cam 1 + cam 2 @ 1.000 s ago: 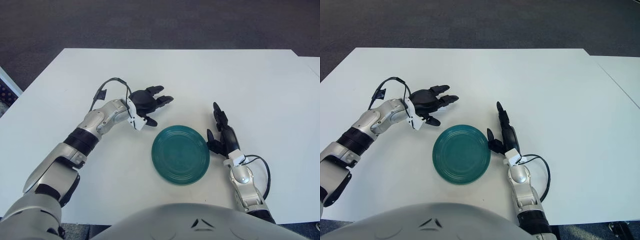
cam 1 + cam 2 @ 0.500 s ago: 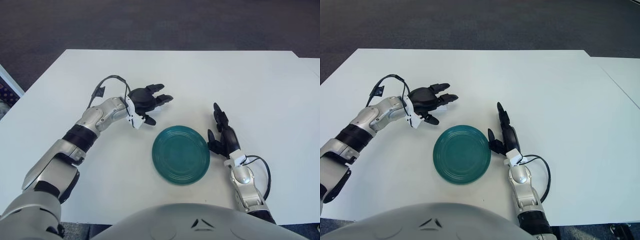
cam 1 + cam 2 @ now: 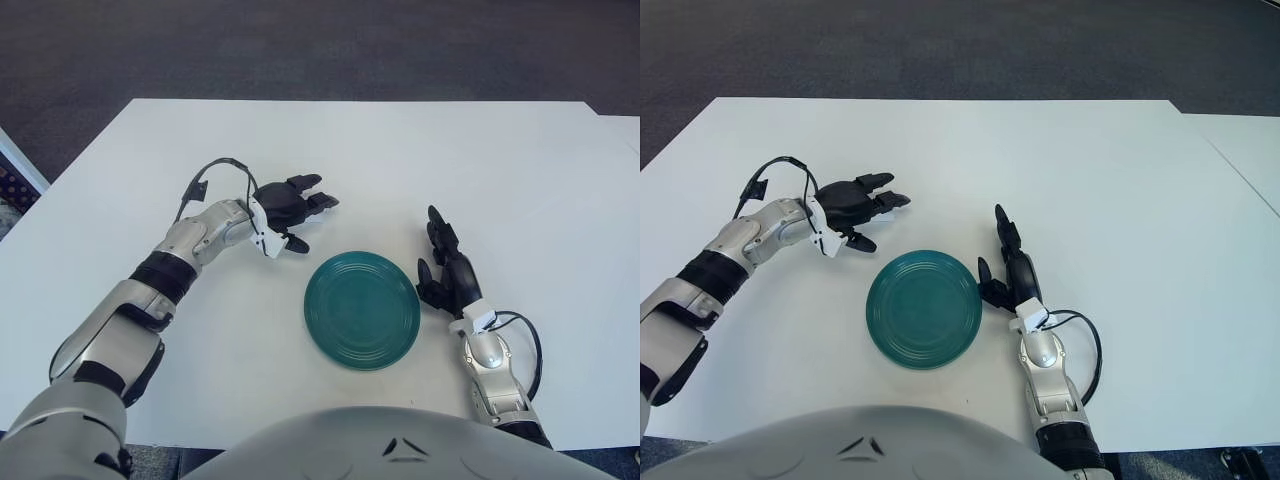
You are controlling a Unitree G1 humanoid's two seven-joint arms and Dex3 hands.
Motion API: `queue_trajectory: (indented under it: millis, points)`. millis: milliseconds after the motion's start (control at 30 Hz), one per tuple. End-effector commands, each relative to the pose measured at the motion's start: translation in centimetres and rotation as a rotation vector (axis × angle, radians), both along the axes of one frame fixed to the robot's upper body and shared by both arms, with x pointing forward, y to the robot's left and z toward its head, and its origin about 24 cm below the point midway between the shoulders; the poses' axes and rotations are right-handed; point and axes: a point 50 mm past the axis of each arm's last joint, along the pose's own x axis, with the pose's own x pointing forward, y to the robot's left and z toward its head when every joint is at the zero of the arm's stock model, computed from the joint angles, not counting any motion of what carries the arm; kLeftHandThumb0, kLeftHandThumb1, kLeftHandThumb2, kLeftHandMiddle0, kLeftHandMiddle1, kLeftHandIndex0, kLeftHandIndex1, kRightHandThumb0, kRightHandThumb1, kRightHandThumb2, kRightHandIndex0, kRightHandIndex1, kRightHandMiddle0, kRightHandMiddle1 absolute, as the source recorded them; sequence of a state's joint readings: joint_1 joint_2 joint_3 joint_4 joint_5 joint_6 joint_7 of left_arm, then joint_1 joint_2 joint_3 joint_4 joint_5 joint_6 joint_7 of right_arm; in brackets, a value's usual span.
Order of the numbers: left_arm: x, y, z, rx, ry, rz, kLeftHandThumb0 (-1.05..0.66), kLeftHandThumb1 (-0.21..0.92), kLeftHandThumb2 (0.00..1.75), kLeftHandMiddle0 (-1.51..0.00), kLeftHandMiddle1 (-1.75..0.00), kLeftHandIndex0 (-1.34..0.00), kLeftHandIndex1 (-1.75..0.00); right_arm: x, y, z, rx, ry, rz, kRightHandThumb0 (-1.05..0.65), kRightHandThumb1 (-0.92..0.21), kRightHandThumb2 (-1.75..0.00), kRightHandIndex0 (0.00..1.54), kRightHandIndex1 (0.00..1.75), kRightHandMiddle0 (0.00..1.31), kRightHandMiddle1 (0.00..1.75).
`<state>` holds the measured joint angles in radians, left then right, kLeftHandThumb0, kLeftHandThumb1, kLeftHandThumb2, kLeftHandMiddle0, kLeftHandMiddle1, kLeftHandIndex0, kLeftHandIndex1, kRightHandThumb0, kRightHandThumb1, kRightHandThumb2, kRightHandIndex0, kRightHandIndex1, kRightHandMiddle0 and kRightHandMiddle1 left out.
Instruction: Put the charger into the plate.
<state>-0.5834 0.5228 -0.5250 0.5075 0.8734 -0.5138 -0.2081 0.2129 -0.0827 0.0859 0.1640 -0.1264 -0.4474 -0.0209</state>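
Observation:
A round teal plate [image 3: 362, 310] lies empty on the white table [image 3: 450, 150], near the front middle. My left hand [image 3: 290, 205] is just up and left of the plate, palm down low over the table. Its black fingers are spread toward the right and the thumb points at the plate. A whitish thing, likely the charger, partly shows under the left hand's fingers. My right hand [image 3: 445, 275] rests on the table against the plate's right rim, fingers straight and empty.
The table's far edge meets dark carpet [image 3: 300, 50]. A second white surface [image 3: 625, 125] adjoins at the far right. My own torso [image 3: 380, 445] covers the table's front edge.
My left hand has drifted slightly left and away from the plate, staying spread. The right hand and plate have not moved.

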Motion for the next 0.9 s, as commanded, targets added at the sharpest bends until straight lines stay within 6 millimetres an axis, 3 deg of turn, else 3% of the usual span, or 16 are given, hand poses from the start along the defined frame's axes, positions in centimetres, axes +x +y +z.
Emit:
queue_trajectory:
  millis: [0, 867]
  points:
    - [0.6, 0.1, 0.6, -0.012, -0.031, 0.019, -1.05, 0.92, 0.58, 0.0, 0.0, 0.0, -0.49, -2.1, -0.3, -2.8, 0.01, 0.153, -0.025, -1.05, -0.92, -0.81, 0.0, 0.0, 0.0, 0.0]
    - [1.9, 0.8, -0.3, -0.073, -0.069, 0.176, -1.05, 0.92, 0.63, 0.0, 0.0, 0.0, -0.52, -2.2, -0.4, -2.8, -0.03, 0.158, -0.031, -1.05, -0.92, -0.82, 0.0, 0.0, 0.0, 0.0]
